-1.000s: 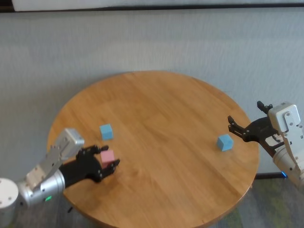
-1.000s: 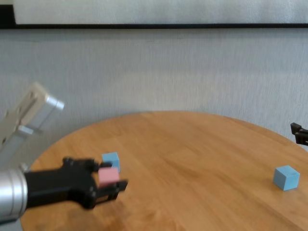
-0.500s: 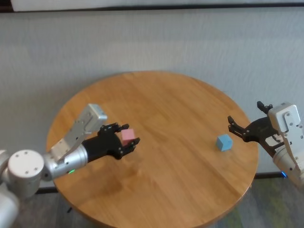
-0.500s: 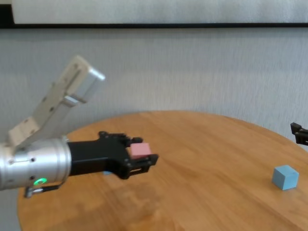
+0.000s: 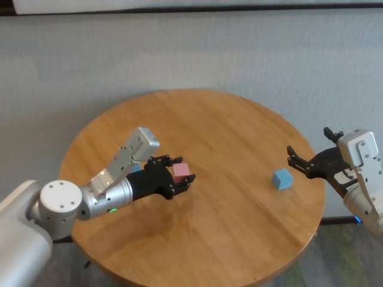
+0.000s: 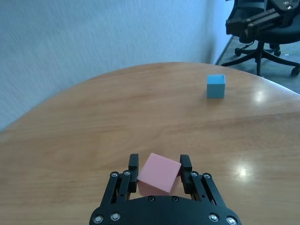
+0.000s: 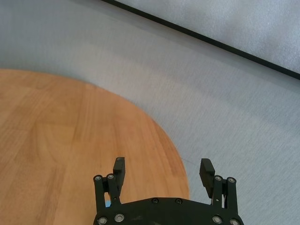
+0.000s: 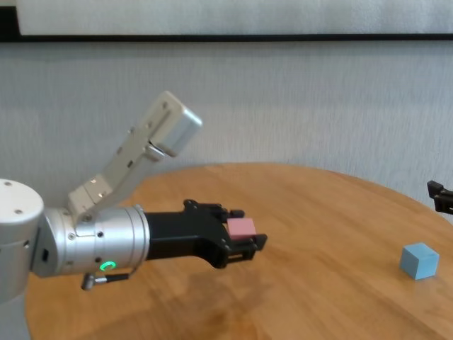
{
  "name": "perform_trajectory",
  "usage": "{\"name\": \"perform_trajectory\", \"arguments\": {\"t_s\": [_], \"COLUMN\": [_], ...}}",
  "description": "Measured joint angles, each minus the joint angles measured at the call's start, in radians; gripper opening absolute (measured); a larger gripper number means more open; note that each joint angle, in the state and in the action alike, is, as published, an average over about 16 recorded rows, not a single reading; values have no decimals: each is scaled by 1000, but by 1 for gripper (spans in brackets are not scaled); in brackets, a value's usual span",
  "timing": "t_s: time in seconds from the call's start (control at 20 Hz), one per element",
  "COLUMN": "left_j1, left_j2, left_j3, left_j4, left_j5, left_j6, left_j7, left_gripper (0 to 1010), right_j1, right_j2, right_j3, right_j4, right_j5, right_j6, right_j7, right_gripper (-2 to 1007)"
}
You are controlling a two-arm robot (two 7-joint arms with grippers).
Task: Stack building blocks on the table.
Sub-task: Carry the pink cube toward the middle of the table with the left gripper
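Second small light blue matte cube (image 5: 136, 168): only a sliver shows in head view behind the left gripper (image 5: 181, 180); hidden entirely in chest view. Right gripper (image 8: 440, 197) cut off by chest view's edge (one black tip visible). Large round wood-grain table (image 8: 333, 234): near rim cropped in chest view.

1. The head view looks steeply down on the whole round worktop (image 5: 227, 197).
2. The chest view sits low, facing across the worktop toward the wall.
3. Each wrist view looks out closely past its own tool.
4. Head, chest and left wrist views share the blue block (image 5: 283, 179) by the worktop's right edge.
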Motion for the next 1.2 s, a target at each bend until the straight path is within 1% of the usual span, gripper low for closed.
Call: {"name": "perform_trajectory", "arguments": {"t_s": [0.35, 0.65, 0.95, 1.2], "left_j1": [-28, -41, -45, -42], "left_j2": [-42, -64, -72, -69], "left_j3": [23, 35, 39, 36], "left_j4": [82, 126, 142, 137], "left_j5": [8, 14, 17, 17], "left_j6": [-14, -22, -25, -25], "left_j7": [-15, -24, -26, -24], "left_gripper": [556, 556, 563, 612], "right_j1": [0, 0, 0, 0], "right_j2": [0, 0, 0, 0], "right_j3": [0, 0, 0, 0], "right_j4": [0, 0, 0, 0], "right_j5": [0, 0, 0, 0], "right_j6": [0, 0, 0, 0], "right_j7": [0, 0, 0, 0], "right_gripper": [1005, 1005, 1005, 1005]}}
